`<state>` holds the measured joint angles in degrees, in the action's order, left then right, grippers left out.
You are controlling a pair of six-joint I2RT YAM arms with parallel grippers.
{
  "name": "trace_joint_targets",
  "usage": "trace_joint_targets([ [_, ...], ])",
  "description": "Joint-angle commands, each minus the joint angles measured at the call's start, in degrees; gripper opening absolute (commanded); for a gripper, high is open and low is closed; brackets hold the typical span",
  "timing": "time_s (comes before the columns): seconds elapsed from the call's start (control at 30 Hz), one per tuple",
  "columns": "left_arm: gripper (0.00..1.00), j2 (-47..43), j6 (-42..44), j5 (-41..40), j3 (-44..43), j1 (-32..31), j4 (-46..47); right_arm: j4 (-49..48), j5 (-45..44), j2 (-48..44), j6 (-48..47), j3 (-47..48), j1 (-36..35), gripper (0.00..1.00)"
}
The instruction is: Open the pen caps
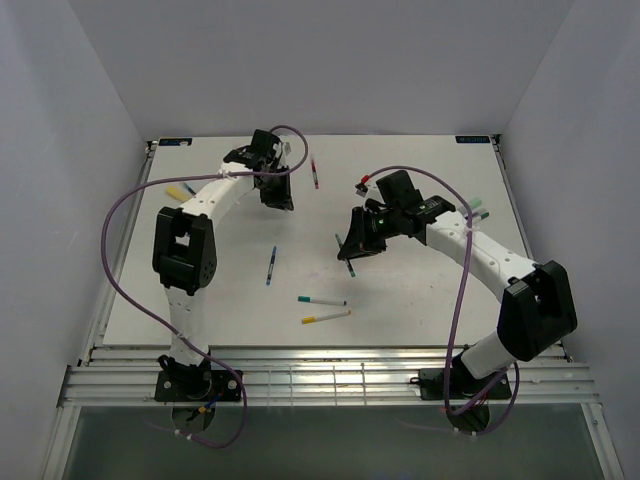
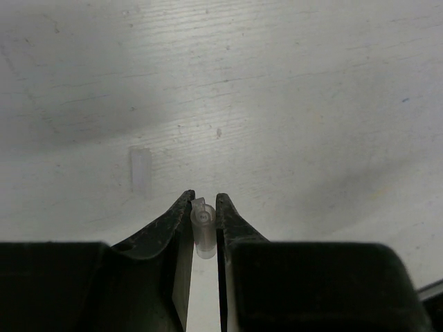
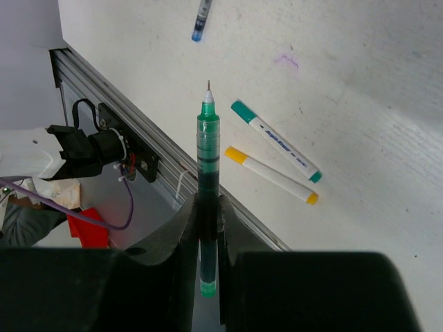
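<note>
Currently your left hand (image 2: pixel 205 200) pinches clear cap (image 2: pixel 203 235); your right hand (image 3: pixel 208 202) clamps green pen (image 3: pixel 208 138), tip bare, above desk (image 3: pixel 360 83).

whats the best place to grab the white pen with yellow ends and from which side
Grip the white pen with yellow ends on its white barrel near mid-length, leaving both yellow ends free. Come straight down from above, jaws across its length: it lies flat on the table, and the teal-ended pen lies apart but close alongside, so a sideways approach would likely bump it.
</note>
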<state>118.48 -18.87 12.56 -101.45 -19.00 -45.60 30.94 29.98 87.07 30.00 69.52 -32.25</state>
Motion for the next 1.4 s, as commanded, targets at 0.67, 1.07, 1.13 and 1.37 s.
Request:
trace_joint_targets([
  [0.67,0.0,3.6,1.83,-14.49,2.04,-5.43,3.07,-1.05,2.02,-9.02,-1.52,-10.89,2.81,0.08],
  [1.07,0.0,4.31,0.41,-16.51,5.65,-5.52,2.1,-1.14,1.66,-11.48,-1.17,-13.79,3.51,0.08],
  [1.13,0.0,4.48,0.68,-16.69,6.0,-5.52,2.01,-1.14,1.66,-11.31,-1.17,-13.62,3.42,0.08],
  [1.37,0.06,5.63,1.82,-18.36,6.09,-5.52,1.83,-1.67,2.19,-11.04,-0.82,-14.14,3.51,0.08],
])
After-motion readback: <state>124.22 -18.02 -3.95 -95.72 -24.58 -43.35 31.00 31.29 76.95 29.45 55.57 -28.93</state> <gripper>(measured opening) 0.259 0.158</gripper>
